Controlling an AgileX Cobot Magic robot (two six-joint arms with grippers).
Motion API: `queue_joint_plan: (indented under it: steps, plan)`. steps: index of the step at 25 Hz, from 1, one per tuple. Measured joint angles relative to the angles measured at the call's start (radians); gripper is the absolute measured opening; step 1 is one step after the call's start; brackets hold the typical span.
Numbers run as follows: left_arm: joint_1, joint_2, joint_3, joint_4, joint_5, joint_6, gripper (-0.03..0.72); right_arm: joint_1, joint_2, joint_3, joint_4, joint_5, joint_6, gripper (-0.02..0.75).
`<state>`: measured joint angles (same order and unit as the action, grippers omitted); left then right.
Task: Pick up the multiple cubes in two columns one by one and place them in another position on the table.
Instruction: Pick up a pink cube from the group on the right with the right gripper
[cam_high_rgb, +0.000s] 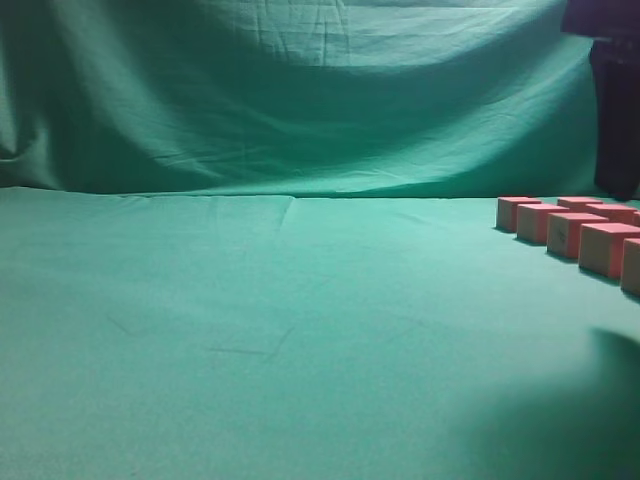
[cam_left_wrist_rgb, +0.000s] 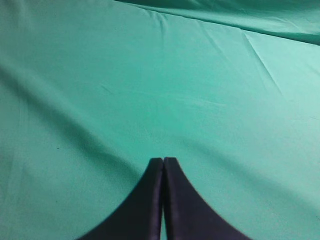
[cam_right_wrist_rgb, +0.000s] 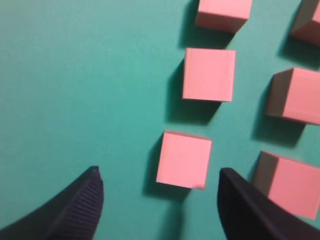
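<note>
The table (cam_high_rgb: 250, 330) is covered with green cloth, and a green cloth backdrop (cam_high_rgb: 300, 90) hangs behind it. The cubes (cam_high_rgb: 565, 228) stand in two columns at the right edge of the table. The right gripper (cam_right_wrist_rgb: 160, 205) hovers above them, fingers wide apart around the nearest cube (cam_right_wrist_rgb: 183, 159). The left gripper (cam_left_wrist_rgb: 163, 165) is closed on nothing, over bare cloth.
</note>
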<state>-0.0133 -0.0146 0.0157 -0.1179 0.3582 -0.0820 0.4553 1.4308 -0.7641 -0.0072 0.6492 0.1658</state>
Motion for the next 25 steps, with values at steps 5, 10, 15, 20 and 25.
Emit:
queue_joint_plan:
  steps: [5,10,15,20,25]
  plan:
    - [0.000,0.000,0.000,0.000,0.000,0.000,0.000,0.000,0.058,-0.001,-0.021,-0.011,0.004,0.447]
    - [0.000,0.000,0.000,0.000,0.000,0.000,0.000,0.000,0.118,-0.001,-0.041,-0.055,0.006,0.447]
    - [0.000,0.000,0.000,0.000,0.000,0.000,0.000,0.000,0.153,-0.001,-0.045,-0.094,0.006,0.398]
    - [0.000,0.000,0.000,0.000,0.000,0.000,0.000,0.000,0.160,-0.005,-0.045,-0.084,0.008,0.263]
    - [0.000,0.000,0.000,0.000,0.000,0.000,0.000,0.015,0.160,-0.108,-0.045,0.092,-0.004,0.263]
